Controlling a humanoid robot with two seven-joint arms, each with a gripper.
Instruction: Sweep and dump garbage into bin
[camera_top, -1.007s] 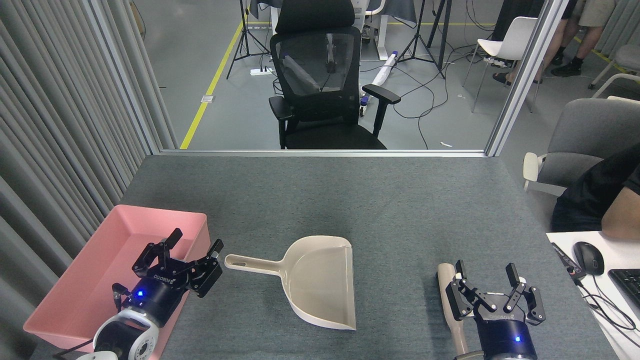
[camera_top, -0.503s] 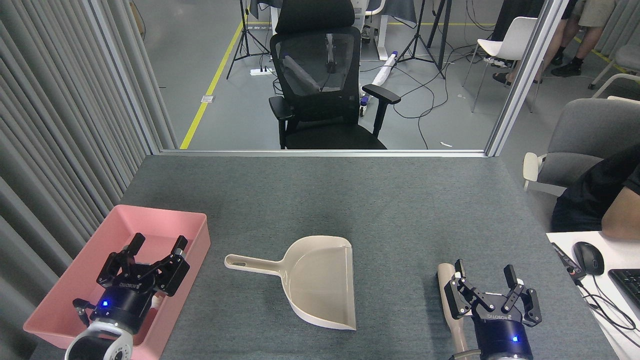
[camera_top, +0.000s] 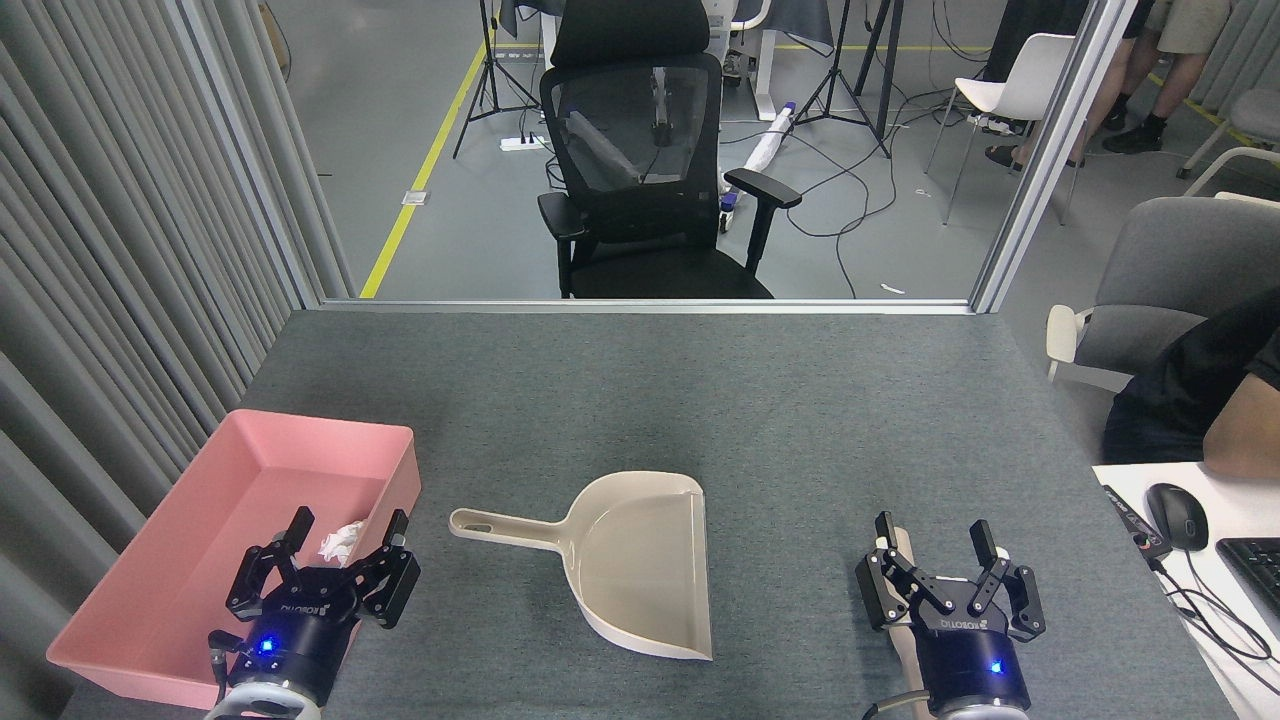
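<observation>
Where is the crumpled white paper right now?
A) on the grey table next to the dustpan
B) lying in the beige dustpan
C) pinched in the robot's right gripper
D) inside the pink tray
D: the crumpled white paper lies inside the pink tray, just beyond the open left gripper; the dustpan is empty.
</observation>
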